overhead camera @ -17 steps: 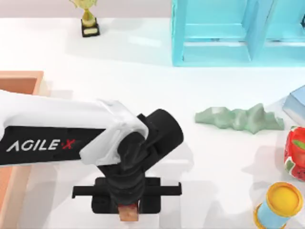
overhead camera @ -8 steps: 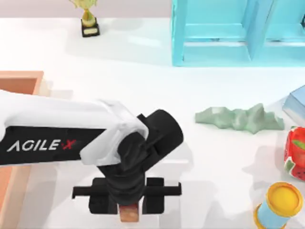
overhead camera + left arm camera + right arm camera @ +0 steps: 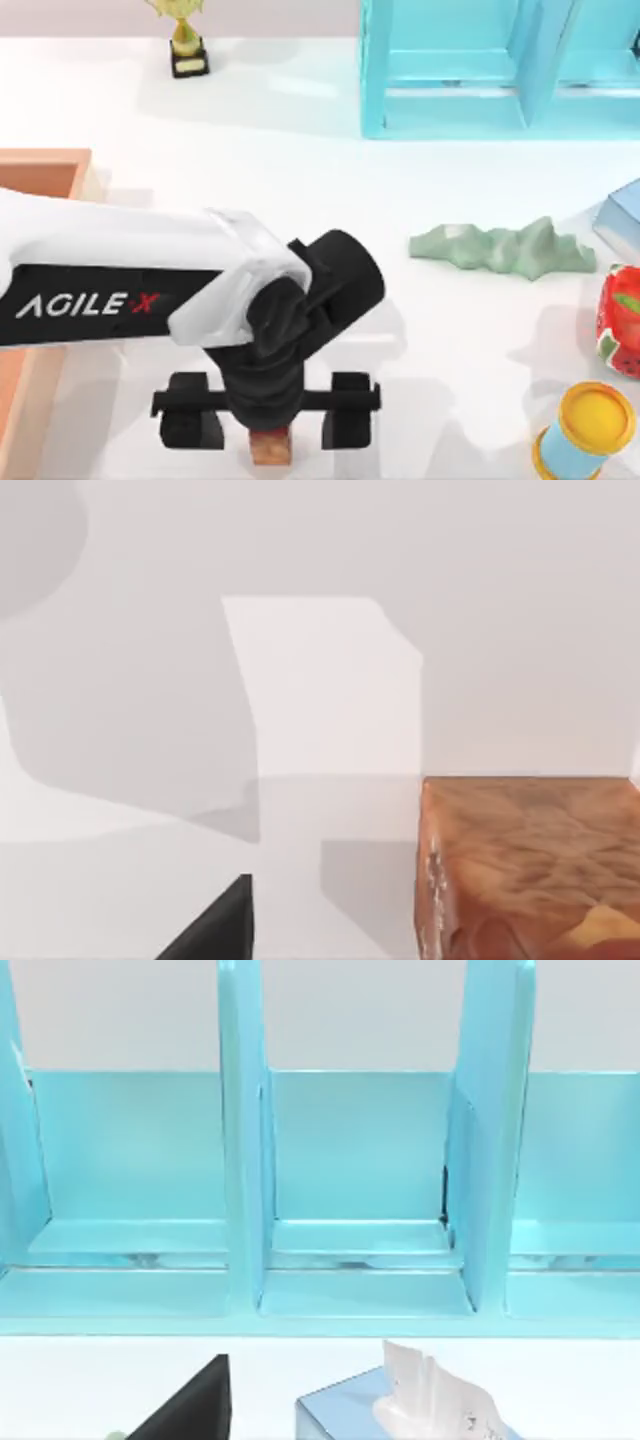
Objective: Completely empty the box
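The peach-orange box [image 3: 40,172] lies at the table's left edge, mostly hidden under my left arm. My left gripper [image 3: 267,424] hangs over the table's front middle, well to the right of the box, pointing down. Its fingers [image 3: 190,425] stand wide open on either side of a reddish-brown block [image 3: 268,450], apart from it. The left wrist view shows that brown block [image 3: 530,870] resting on the white table beside one black fingertip [image 3: 215,932]. My right arm is parked facing the light-blue shelf unit [image 3: 360,1190].
At the back stand a gold trophy [image 3: 185,45] and the light-blue shelf unit [image 3: 450,70]. On the right lie a green crumpled lump [image 3: 500,248], a blue flat block [image 3: 622,215], a red strawberry-patterned item [image 3: 622,320] and a yellow-lidded can [image 3: 590,430]. A tissue box [image 3: 400,1405] sits before the shelf.
The left gripper's fingers have spread apart from the brown block, letting it go onto the table. The arm itself has hardly moved.
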You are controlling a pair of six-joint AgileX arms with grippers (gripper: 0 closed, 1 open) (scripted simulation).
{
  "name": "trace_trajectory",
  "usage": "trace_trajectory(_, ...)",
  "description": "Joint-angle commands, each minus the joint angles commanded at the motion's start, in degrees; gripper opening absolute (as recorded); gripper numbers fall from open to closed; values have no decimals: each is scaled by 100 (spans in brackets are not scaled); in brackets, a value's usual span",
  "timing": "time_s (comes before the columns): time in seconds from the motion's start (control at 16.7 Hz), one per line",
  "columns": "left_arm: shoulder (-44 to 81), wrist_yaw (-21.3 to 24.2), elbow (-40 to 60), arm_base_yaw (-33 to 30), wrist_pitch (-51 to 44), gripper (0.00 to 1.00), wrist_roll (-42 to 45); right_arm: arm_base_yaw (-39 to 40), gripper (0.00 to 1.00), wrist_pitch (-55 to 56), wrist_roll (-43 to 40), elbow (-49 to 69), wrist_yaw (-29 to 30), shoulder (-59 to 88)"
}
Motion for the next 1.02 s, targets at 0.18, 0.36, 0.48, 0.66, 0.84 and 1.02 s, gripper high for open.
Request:
trace_trajectory(0.18, 0, 0, 0, 0, 0, 100, 0, 0, 100, 0, 0, 0, 0, 0)
trace_trajectory(0.36, -43, -2, 97, -11, -95, 100, -8, 0, 100, 0, 0, 0, 0, 0)
trace_trajectory(0.48, -174, 4, 354, -25, -410, 100, -22, 0, 100, 0, 0, 0, 0, 0)
trace_trajectory(0.66, -371, 6, 718, -20, -1163, 100, -35, 0, 100, 0, 0, 0, 0, 0)
trace_trajectory(0.84, -594, -4, 1074, -18, -1747, 100, -33, 0, 100, 0, 0, 0, 0, 0)
trace_trajectory(1.02, -677, -2, 1167, -14, -1841, 100, -25, 0, 100, 0, 0, 0, 0, 0)
